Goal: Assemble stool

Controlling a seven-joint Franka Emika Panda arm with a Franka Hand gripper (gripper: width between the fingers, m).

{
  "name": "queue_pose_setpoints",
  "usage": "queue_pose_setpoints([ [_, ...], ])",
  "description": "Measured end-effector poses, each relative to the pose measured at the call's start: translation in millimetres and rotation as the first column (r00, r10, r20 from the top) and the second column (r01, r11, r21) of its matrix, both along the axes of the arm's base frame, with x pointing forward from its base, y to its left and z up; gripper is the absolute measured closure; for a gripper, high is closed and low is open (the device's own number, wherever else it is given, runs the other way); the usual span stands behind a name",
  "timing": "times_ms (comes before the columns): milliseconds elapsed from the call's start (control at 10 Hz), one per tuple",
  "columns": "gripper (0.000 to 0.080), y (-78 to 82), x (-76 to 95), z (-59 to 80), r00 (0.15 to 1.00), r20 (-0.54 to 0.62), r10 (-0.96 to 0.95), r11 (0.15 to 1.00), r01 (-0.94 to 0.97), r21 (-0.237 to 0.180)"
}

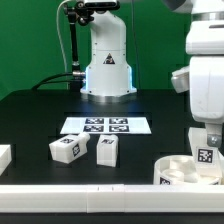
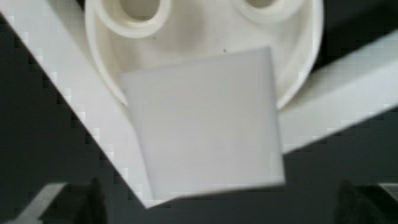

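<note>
I can read no words, numbers or brand names anywhere, only black-and-white square tags on the marker board [image 1: 105,125], two loose legs [image 1: 66,149] [image 1: 106,150] and a third leg [image 1: 206,155].

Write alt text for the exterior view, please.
At the exterior view's right, the Panda's gripper sits just above a tagged white stool leg at the round seat; whether it grips is unclear. Two more legs lie loose on the black table, before the marker board.

Green backdrop [image 1: 30,40] behind a black table [image 1: 30,120] (lit pretty evenly), white rail [image 1: 80,192] along its front edge.
</note>
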State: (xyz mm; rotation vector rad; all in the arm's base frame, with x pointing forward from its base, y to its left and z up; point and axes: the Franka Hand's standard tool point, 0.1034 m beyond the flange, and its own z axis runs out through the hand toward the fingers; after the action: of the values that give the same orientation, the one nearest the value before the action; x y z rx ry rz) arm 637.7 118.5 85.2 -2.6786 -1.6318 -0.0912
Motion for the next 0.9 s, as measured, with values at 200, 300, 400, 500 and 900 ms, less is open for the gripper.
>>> queue_pose_setpoints([
  [200,0.0150,-4.9,-0.8,-4.7,0.991,-0.002,0.133,0.991,-0.133,-0.018],
  [300,0.0150,-7.3,-1.0,-5.9,0.986,-0.004,0.168,0.985,-0.168,-0.025],
  [400,0.0150,-8.2,-1.3,-6.5,0.988,-0.006,0.154,0.988,-0.155,-0.025],
  [500,0.0240,-8.5,-1.3,-6.5,0.988,-0.006,0.154,0.988,-0.154,-0.025],
  [900,0.0462,-8.7,-1.3,-6.6,0.993,-0.006,0.116,0.993,-0.116,-0.023],
])
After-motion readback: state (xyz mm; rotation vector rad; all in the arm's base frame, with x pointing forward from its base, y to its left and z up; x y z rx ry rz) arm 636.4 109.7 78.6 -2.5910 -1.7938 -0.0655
